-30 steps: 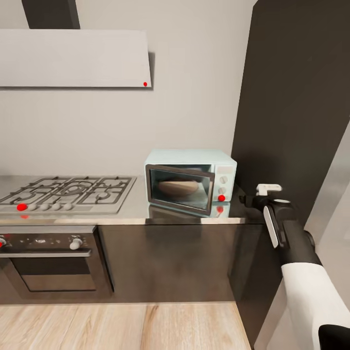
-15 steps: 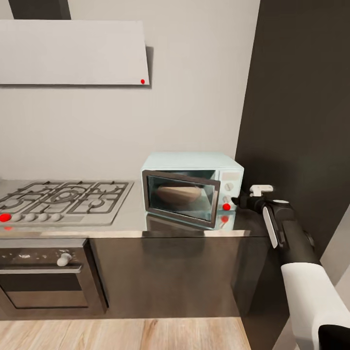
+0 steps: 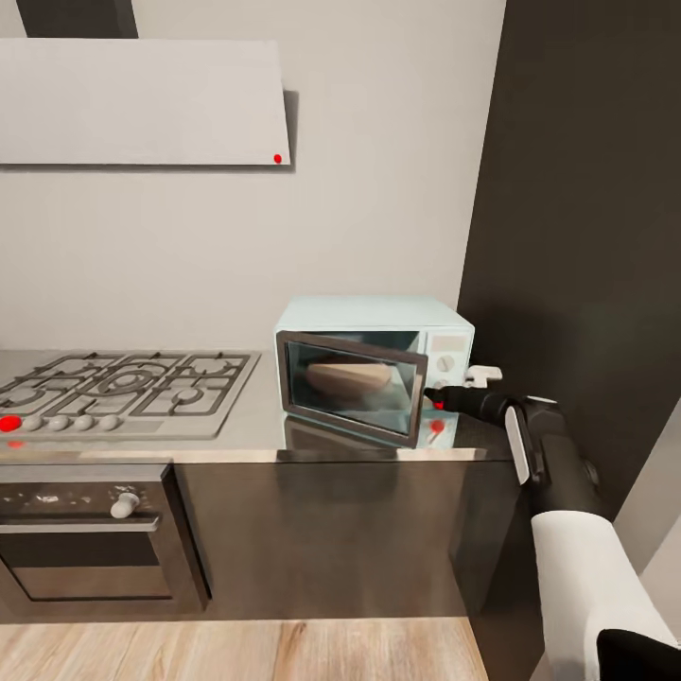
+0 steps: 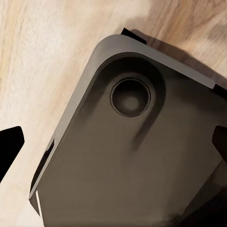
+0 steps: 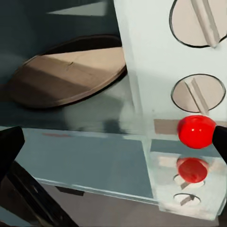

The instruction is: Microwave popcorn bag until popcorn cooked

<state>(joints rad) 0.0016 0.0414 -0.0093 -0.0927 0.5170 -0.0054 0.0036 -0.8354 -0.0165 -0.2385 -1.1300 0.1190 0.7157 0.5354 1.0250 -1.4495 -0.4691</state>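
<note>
The pale mint-blue microwave (image 3: 378,322) stands on the grey countertop (image 3: 255,430), its dark glass door (image 3: 326,378) ajar. Behind the glass lies a tan rounded shape (image 3: 348,376). In the right wrist view it looks like a flat tan disc (image 5: 66,80), and I cannot tell whether it is the popcorn bag. My right gripper (image 3: 445,395) is open, right at the white knob panel (image 5: 142,56). The round red light (image 5: 196,131) sits just inside one fingertip. My left gripper (image 4: 113,142) is open and empty, hanging over the robot's dark base (image 4: 132,156).
A steel gas hob (image 3: 123,386) lies left of the microwave, with the dark oven (image 3: 85,539) below and a flat white hood (image 3: 142,99) above. A tall dark cabinet (image 3: 586,236) rises close on the right of my arm. Wood floor (image 3: 236,653) runs along the cabinet fronts.
The camera first shifted, bringing the microwave closer. Since then my right gripper has moved left, up to the microwave's panel by the red light. The door stays ajar.
</note>
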